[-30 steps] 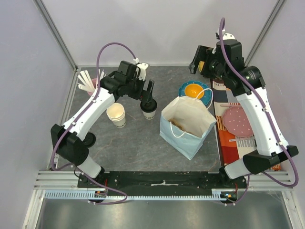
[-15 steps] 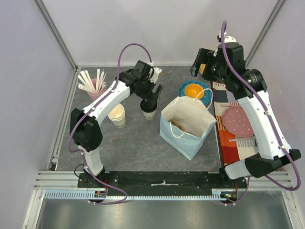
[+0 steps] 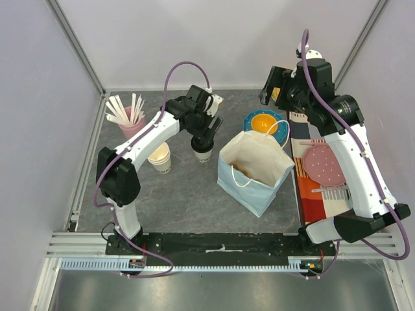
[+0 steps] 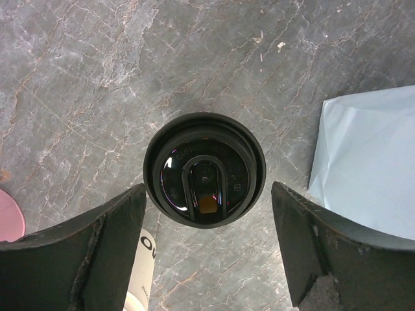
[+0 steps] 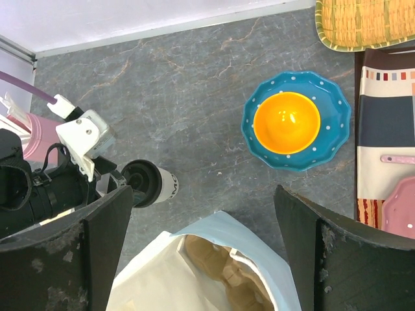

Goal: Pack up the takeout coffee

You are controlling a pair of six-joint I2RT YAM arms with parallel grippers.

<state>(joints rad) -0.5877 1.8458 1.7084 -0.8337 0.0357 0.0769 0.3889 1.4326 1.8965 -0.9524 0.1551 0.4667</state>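
Takeout coffee, a small white paper cup with a round black plastic lid (image 3: 203,153), stands upright on the grey marbled tabletop (image 3: 188,194), left of centre and just left of the pale blue paper bag (image 3: 254,176), whose mouth gapes upward. The left gripper (image 4: 207,193) hangs directly over the cup. Its two dark fingers (image 4: 91,253) are spread wide on either side of the lid, with bare table showing in both gaps, so it grips nothing. The right gripper (image 5: 202,201), high at the far right near the blue dotted dish holding an orange bowl (image 3: 266,123), is likewise spread wide and empty. This looks like the approach to the grasp. Next, the left arm should drop until its fingers flank the cup wall below the lid and close gently enough not to crush the paper. It should then lift straight up and carry the cup right to the bag's opening, keeping it upright.
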